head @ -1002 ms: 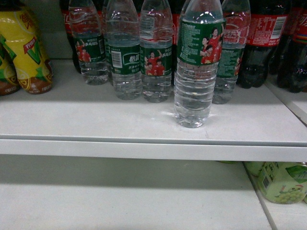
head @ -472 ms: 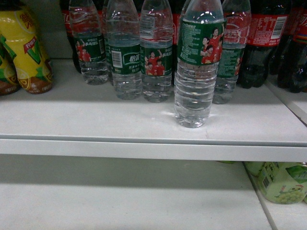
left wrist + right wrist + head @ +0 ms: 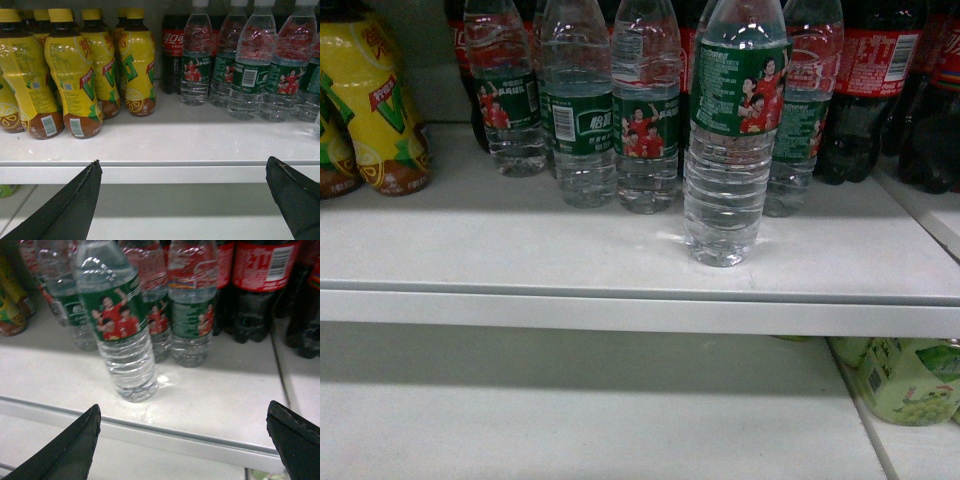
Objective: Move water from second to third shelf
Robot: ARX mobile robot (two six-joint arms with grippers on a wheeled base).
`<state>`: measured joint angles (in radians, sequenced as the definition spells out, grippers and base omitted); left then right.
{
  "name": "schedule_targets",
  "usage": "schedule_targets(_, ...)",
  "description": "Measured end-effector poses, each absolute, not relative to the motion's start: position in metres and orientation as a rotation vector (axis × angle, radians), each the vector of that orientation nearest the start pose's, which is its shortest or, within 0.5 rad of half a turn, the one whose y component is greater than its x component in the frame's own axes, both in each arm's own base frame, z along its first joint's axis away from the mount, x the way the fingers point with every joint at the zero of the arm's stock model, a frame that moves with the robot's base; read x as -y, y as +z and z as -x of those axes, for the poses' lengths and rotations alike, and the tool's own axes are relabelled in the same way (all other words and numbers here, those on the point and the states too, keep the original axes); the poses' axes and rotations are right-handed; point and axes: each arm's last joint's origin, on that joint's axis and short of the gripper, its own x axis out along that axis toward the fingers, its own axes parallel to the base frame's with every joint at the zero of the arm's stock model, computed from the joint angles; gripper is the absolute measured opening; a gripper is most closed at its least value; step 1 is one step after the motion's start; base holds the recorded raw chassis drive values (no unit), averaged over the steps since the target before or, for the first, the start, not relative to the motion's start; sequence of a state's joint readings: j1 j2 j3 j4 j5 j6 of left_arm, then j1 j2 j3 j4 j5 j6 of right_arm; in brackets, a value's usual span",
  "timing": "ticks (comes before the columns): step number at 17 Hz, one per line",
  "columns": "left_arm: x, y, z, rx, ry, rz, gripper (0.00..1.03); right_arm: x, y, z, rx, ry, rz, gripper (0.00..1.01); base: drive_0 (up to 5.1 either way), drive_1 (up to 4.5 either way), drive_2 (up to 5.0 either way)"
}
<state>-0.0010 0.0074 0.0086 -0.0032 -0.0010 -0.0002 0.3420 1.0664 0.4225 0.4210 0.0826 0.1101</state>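
The right hand (image 3: pixel 182 440) hangs spread wide and empty in front of the shelf edge, its two dark fingers framing the water (image 3: pixel 118 325) from short of it, not touching. The left hand (image 3: pixel 182 200) is likewise wide apart and empty, facing the shelf (image 3: pixel 165 145) further left.

The water (image 3: pixel 730 140) stands upright alone near the shelf's front lip, ahead of a row of like bottles (image 3: pixel 582 100). Its green label shows red-shirted figures; the small white print is unreadable.

Behind stand dark cola bottles (image 3: pixel 865 85) with red labels, white script and a barcode. To the left are yellow-wrapped drink bottles (image 3: pixel 75 75) bearing a large green "V". A pale green pack (image 3: pixel 905 380) sits on the lower shelf.
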Motion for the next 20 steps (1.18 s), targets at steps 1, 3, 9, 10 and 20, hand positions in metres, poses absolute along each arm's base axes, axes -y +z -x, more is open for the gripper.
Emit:
schedule_targets(1,0.0,0.166,-0.098,-0.002,0.0,0.0,0.98,-0.078,0.207,-0.207,-0.248,0.263,-0.054,0.98,0.0,0.0,0.0)
schedule_targets(3,0.0,0.166,-0.098,-0.002,0.0,0.0,0.98,-0.091,0.194,-0.208,-0.271,0.28,-0.037,0.98,0.0,0.0,0.0)
schedule_targets(9,0.0,0.166,-0.098,-0.002,0.0,0.0,0.98,-0.117,0.187,-0.22,-0.292,0.336,-0.03,0.98,0.0,0.0,0.0)
schedule_targets(10,0.0,0.166,-0.098,-0.002,0.0,0.0,0.98,-0.121,0.193,-0.225,-0.265,0.344,-0.038,0.98,0.0,0.0,0.0)
schedule_targets(20,0.0,0.166,-0.098,-0.002,0.0,0.0,0.98,-0.151,0.206,-0.277,-0.237,0.321,-0.046,0.98,0.0,0.0,0.0)
